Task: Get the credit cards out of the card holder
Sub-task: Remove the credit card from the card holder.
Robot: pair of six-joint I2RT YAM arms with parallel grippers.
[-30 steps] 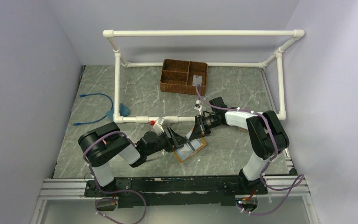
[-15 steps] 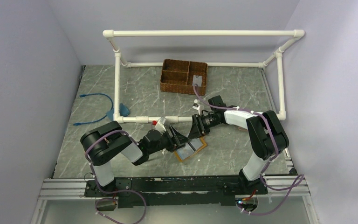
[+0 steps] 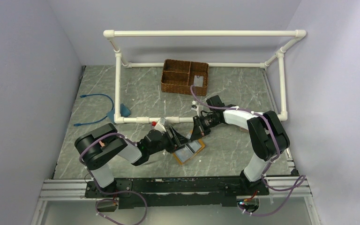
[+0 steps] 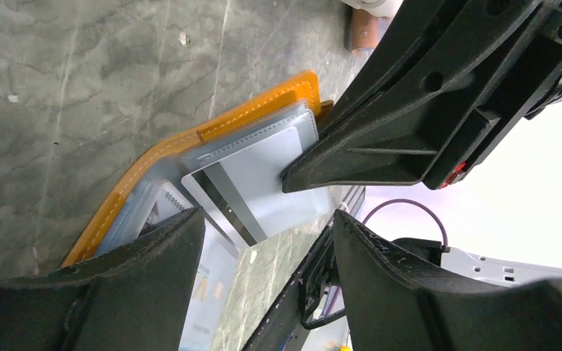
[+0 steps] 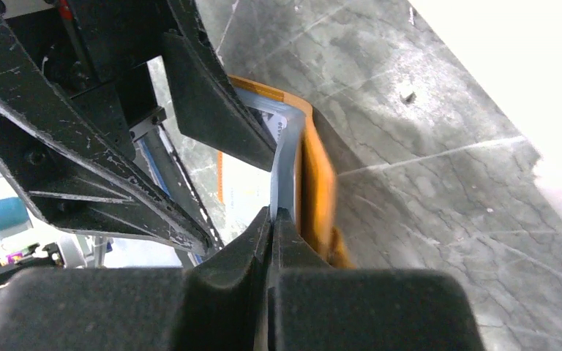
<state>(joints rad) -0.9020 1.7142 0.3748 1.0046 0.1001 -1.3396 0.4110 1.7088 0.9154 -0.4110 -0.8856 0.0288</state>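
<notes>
Right gripper [image 5: 272, 216] is pinched tight on the clear plastic sleeve of the card holder [image 4: 260, 102]. Left gripper [image 4: 267, 219] sits spread wide, straddling it.

Mustard-orange card holder [image 4: 257, 110], pale grey credit card [image 4: 274, 194], grey white-veined table [image 4: 80, 110]

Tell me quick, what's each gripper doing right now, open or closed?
Left gripper: open, fingers spread over the wallet, holding nothing.
Right gripper: closed, pinching the edge of the wallet's plastic sleeve.
</notes>
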